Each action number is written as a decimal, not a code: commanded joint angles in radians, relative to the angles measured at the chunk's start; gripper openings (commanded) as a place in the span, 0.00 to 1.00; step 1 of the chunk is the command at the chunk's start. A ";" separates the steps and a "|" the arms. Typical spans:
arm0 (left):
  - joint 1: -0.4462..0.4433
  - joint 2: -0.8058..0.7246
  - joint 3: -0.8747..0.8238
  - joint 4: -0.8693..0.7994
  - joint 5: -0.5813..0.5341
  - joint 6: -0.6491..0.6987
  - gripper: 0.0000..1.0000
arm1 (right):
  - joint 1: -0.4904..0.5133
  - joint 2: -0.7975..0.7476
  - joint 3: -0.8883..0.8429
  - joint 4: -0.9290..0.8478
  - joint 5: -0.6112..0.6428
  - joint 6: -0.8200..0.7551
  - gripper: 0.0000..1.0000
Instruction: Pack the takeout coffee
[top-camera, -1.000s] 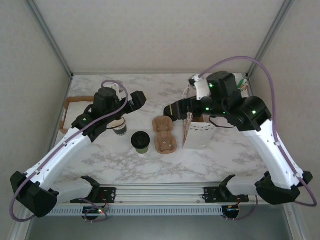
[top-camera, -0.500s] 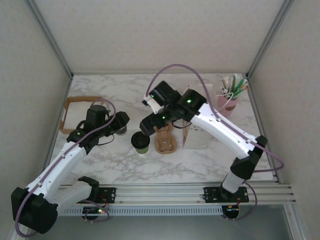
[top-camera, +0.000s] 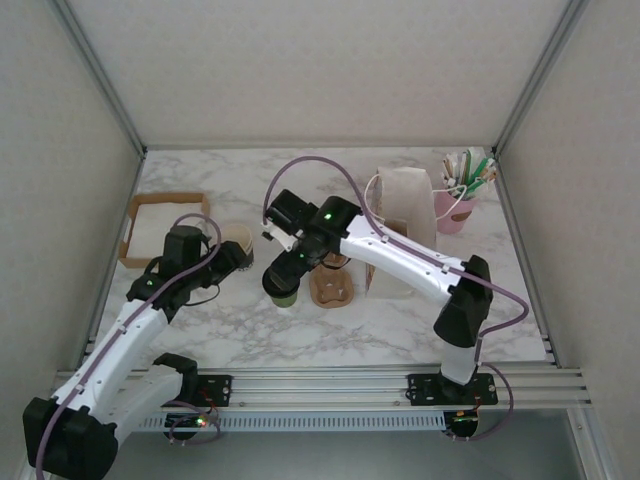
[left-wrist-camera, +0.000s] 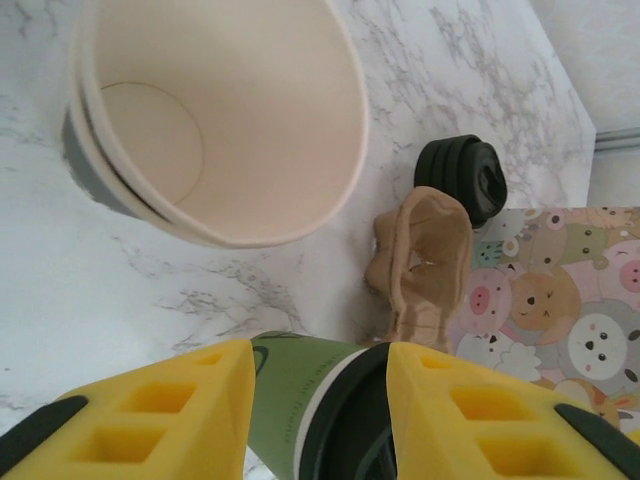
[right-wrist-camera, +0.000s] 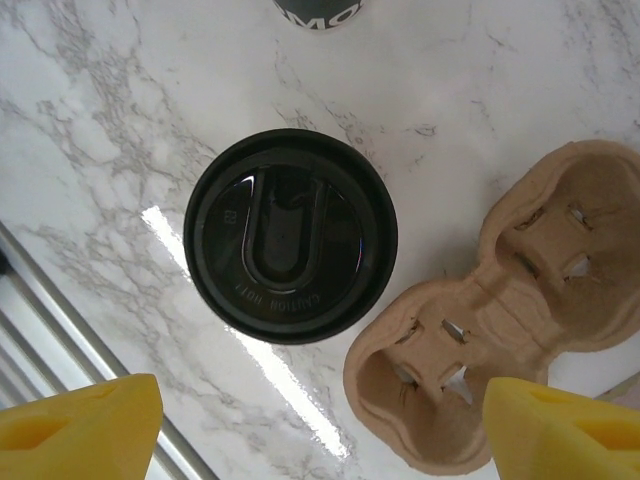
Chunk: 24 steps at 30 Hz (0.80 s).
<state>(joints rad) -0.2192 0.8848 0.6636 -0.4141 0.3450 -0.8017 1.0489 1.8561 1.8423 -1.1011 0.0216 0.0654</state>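
One dark olive-green paper cup with a round black plastic lid (right-wrist-camera: 290, 250) stands on the white marble table (right-wrist-camera: 100, 120). It sits ahead of the right gripper (right-wrist-camera: 320, 440), whose jaws are spread wide and clear of it. One brown cardboard two-well carrier (right-wrist-camera: 500, 320) lies just beside the cup, ahead of the jaw at that view's right edge.

The left wrist view adds more beyond the left gripper (left-wrist-camera: 320, 400):
- one stack of lidless cream-lined cups (left-wrist-camera: 220, 130), with two rims showing
- one short pile of black lids (left-wrist-camera: 462, 178)
- one cartoon-animal paper bag (left-wrist-camera: 550, 300)

The left jaws are partly open, with the lidded cup beyond their gap. They do not touch it.
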 joint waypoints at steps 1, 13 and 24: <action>0.021 -0.020 -0.013 -0.024 0.010 -0.006 0.40 | 0.029 0.039 0.007 0.007 0.037 -0.040 0.83; 0.044 -0.018 -0.015 -0.020 0.027 0.005 0.38 | 0.062 0.145 0.075 -0.029 0.087 -0.076 0.82; 0.052 -0.026 -0.018 -0.024 0.036 0.010 0.35 | 0.068 0.192 0.113 -0.043 0.123 -0.076 0.84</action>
<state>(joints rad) -0.1787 0.8825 0.6559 -0.4236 0.3641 -0.8009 1.1042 2.0296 1.9205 -1.1194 0.1238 0.0025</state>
